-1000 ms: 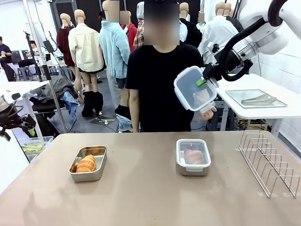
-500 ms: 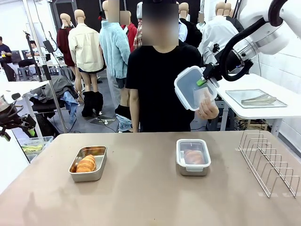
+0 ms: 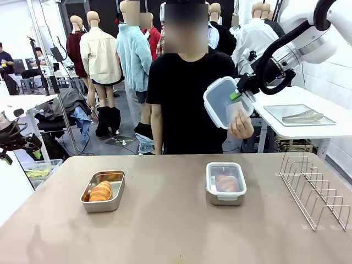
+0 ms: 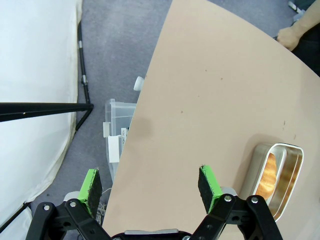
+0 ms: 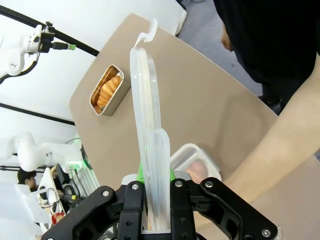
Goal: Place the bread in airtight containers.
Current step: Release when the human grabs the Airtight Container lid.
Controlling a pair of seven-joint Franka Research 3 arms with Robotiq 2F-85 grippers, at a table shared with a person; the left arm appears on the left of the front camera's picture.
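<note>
My right gripper (image 3: 237, 94) is shut on the edge of a clear white-rimmed lid (image 3: 227, 102), held up high over the far side of the table. The person's hand (image 3: 240, 126) touches the lid's lower corner. In the right wrist view the lid (image 5: 148, 115) stands edge-on between my fingers. One airtight container (image 3: 103, 191), an open steel pan, holds a golden bread (image 3: 101, 191) at the table's left. The other container (image 3: 226, 183) is lidded, with bread showing through. My left gripper (image 4: 150, 184) is open over the table's left edge, near the open pan (image 4: 286, 172).
A wire rack (image 3: 314, 190) stands on the table's right side. A flat metal tray (image 3: 300, 114) lies on a white table at the back right. The person (image 3: 184, 104) stands at the far edge. A plastic bin (image 4: 116, 135) sits on the floor left of the table.
The person's hand has shifted slightly up onto the lid's lower corner. Both arms and the containers have stayed still.
</note>
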